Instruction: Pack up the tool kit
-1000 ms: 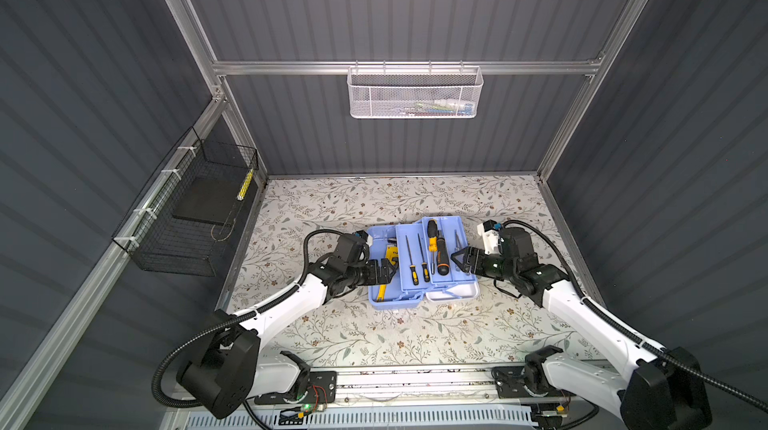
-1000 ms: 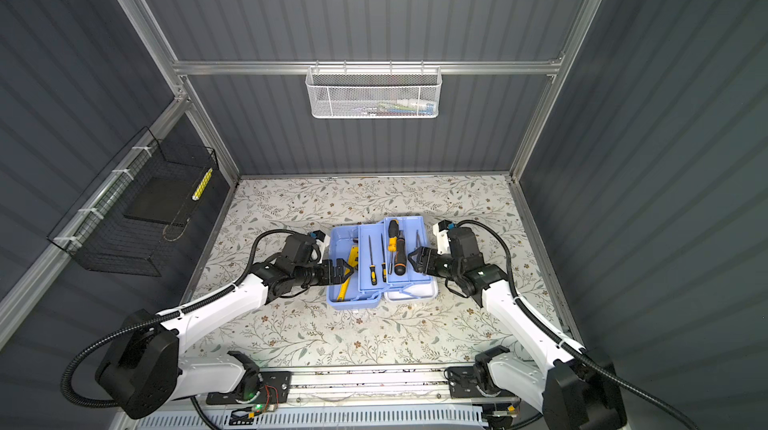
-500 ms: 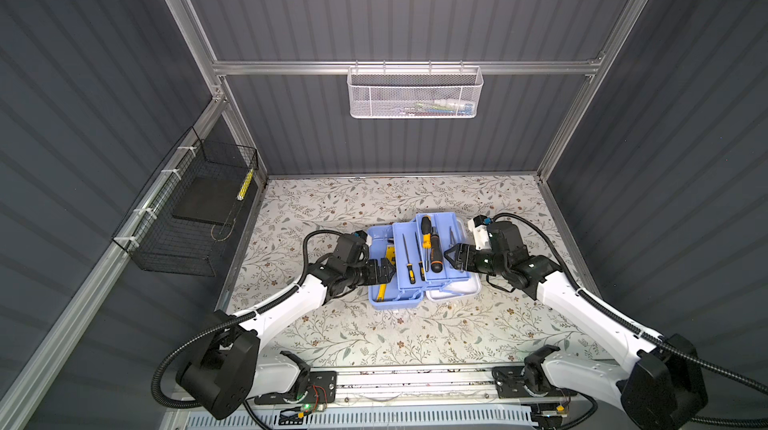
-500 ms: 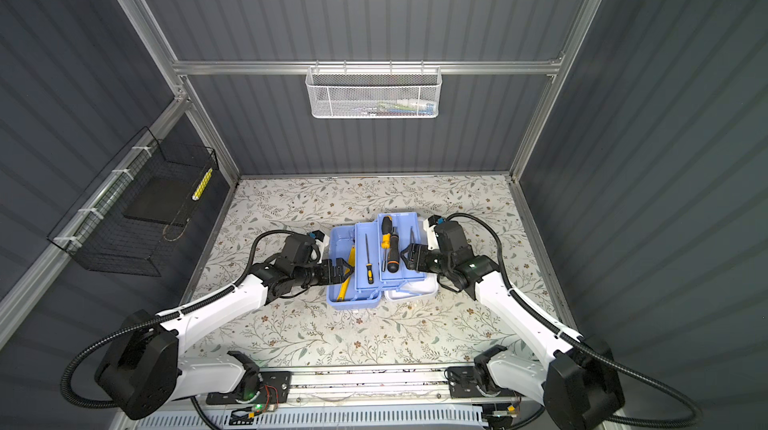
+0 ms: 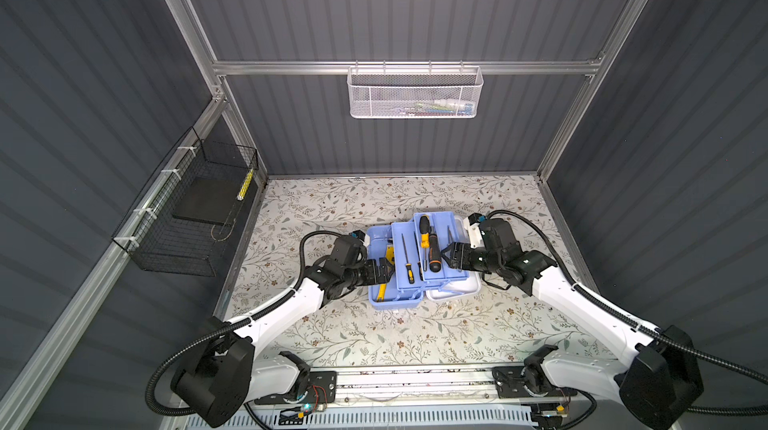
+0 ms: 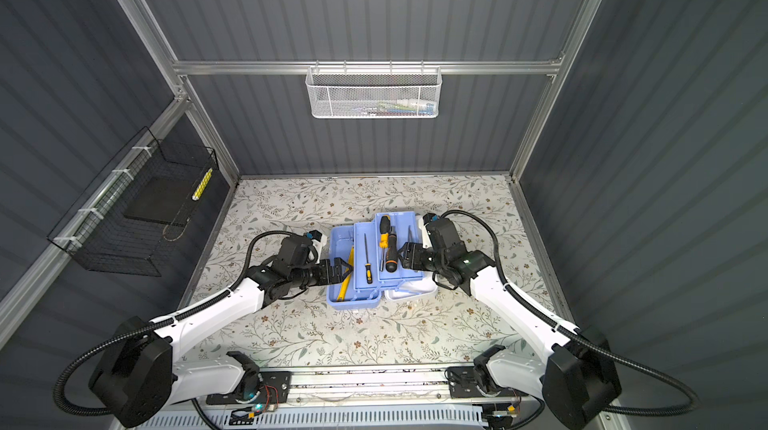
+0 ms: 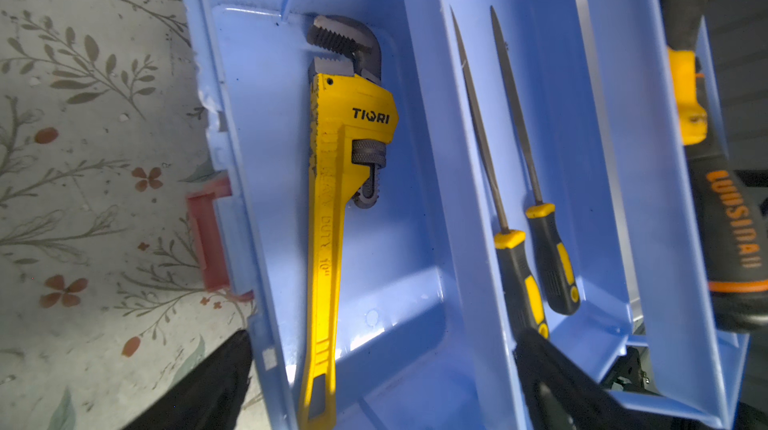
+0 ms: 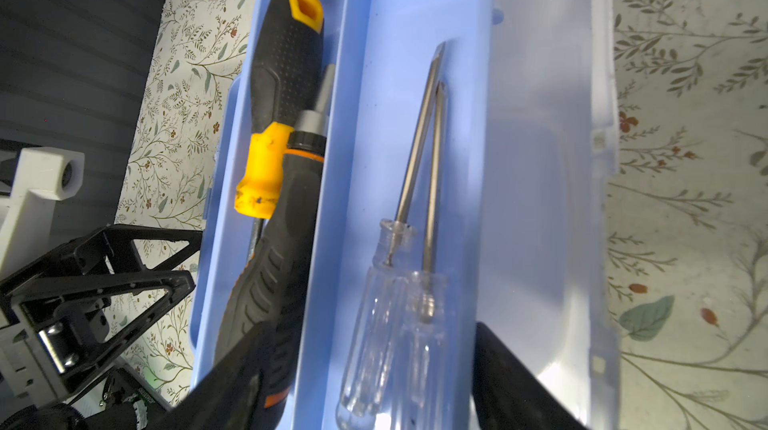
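Two grippers flank the tool kit: right gripper [image 5: 445, 257] pinches the blue tray [image 5: 432, 249] over the base [image 5: 376, 297]; left gripper [image 5: 384, 271] spread beside the pipe wrench [image 7: 332, 216]. Next, seat the tray squarely.

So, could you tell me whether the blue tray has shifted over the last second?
Yes. The blue tray has moved left over the blue base, uncovering more of the white lid.

Setting: lab-type robot test cell, not a home. Evidence: dark grey ribbed wall panels [image 5: 395, 4] on alu. frame profiles [image 5: 407, 67]; floral-print table cover [image 5: 332, 208]; white mesh basket [image 5: 415, 93] on far wall; black wire basket [image 5: 187, 216] on left wall; arm mounting rail w/ exposed wiring [image 5: 415, 384] at near edge.
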Available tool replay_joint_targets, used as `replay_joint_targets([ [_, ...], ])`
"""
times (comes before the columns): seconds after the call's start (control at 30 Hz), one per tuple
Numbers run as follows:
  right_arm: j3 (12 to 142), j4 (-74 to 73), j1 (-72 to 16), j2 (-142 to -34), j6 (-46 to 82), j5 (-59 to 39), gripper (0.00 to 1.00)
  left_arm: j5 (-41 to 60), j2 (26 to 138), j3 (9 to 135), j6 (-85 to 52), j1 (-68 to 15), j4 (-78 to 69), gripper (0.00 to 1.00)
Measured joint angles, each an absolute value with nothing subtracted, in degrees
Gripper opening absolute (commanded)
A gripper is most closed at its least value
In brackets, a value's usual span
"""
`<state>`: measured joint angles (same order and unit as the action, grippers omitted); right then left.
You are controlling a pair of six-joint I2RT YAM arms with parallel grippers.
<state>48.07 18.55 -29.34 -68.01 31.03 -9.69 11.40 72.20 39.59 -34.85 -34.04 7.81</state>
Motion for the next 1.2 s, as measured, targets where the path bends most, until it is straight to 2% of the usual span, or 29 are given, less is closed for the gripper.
replay_joint_targets([
  [0.57, 53.3, 17.7, -32.6, -72.4, 30.9, -7.9, 0.74, 11.5, 72.2, 38.8, -35.7, -34.0, 6.5, 0.98],
  [1.0, 55.6, 17.4, -34.2, -74.3, 30.9, -7.2, 0.75, 12.8, 74.6, 39.1, -37.2, -33.6, 5.1, 0.78],
  [1.2, 56.7, 18.1, -34.4, -74.6, 30.9, -6.9, 0.78, 13.7, 75.0, 39.2, -38.0, -33.6, 4.6, 0.75],
])
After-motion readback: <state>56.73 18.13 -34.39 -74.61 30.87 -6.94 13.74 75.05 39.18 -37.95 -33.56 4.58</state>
